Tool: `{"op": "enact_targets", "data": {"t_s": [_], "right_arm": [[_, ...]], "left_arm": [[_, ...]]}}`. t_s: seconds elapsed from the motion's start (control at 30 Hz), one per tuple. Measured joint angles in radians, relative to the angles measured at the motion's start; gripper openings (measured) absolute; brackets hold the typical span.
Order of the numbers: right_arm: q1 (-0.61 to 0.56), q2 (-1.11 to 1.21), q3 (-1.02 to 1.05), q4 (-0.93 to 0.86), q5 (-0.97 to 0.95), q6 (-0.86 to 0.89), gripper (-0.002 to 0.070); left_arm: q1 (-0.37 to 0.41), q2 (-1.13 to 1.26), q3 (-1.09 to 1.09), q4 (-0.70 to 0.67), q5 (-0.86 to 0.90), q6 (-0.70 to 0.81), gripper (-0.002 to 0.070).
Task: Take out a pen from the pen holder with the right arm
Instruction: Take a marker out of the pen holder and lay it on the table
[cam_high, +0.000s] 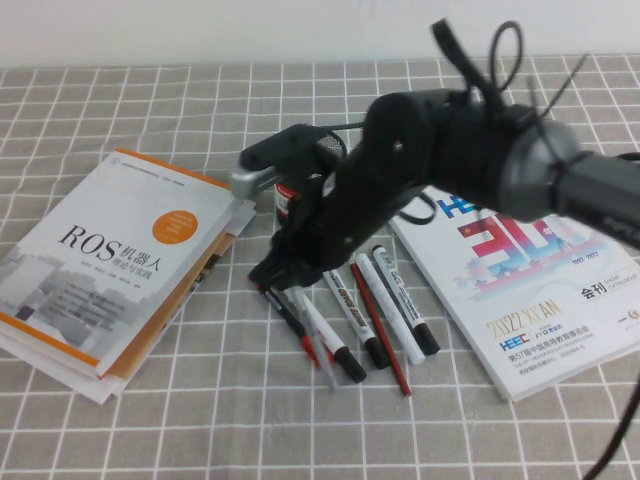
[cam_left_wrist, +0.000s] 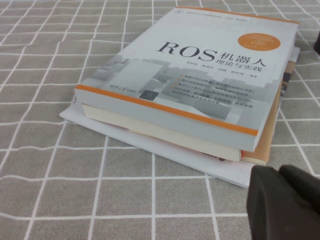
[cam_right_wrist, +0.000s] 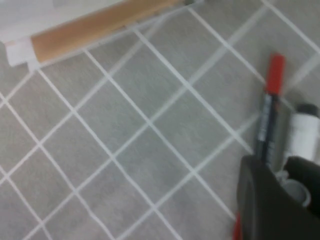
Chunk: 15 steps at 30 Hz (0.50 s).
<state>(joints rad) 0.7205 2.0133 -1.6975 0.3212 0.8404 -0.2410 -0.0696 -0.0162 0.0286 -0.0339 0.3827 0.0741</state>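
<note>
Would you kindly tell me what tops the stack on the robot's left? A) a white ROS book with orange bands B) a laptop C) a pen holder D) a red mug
A: the ROS book tops the stack, just ahead of the left gripper; the right gripper sits low among the pens at mid-table.

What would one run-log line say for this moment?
right claw: low at checked cloth, shut on white pen | left claw: shut, beside ROS book | other pens: lying fanned on cloth
</note>
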Motion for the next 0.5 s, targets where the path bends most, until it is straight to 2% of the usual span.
{"op": "enact_targets", "data": {"t_s": [0.27,0.5], "right_arm": [[0.038,0.127,-0.148,0.011,0.008,-0.014,0.0044],[0.038,0.214,-0.199,0.033,-0.031,-0.014,0.0044]], "left_arm": [[0.000,0.000,0.000,0.000,0.000,0.000,-0.0003],[0.000,0.000,0.000,0.000,0.000,0.000,-0.0003]]}}
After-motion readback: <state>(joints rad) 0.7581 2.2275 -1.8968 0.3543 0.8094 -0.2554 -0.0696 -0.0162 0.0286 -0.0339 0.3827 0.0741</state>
